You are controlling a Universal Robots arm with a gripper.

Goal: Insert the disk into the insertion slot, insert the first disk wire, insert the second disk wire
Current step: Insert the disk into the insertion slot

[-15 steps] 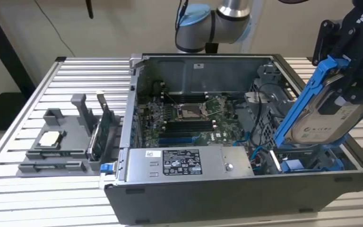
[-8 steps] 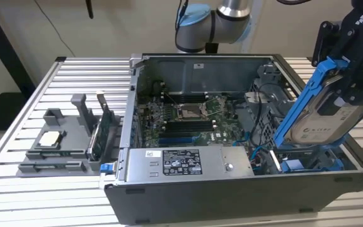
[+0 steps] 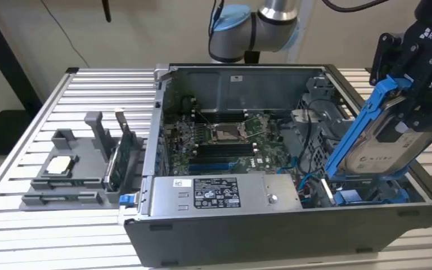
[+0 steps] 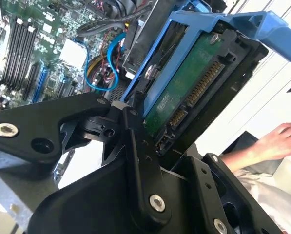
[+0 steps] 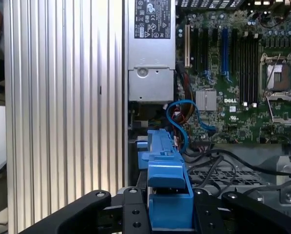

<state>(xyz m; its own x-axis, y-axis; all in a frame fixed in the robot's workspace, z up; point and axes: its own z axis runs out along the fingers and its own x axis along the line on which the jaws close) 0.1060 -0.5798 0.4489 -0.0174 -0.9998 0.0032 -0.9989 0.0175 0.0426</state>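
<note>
The hand (image 3: pixel 409 112) is pressed closed on the disk (image 3: pixel 370 152), which is held tilted in its blue carrier. Its lower end is set just over the insertion slot (image 3: pixel 366 194), at the near corner of the open computer case (image 3: pixel 276 230) on the exterior view's right.

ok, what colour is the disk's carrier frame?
Bright blue; the disk carrier frame shows best in the exterior view.
</note>
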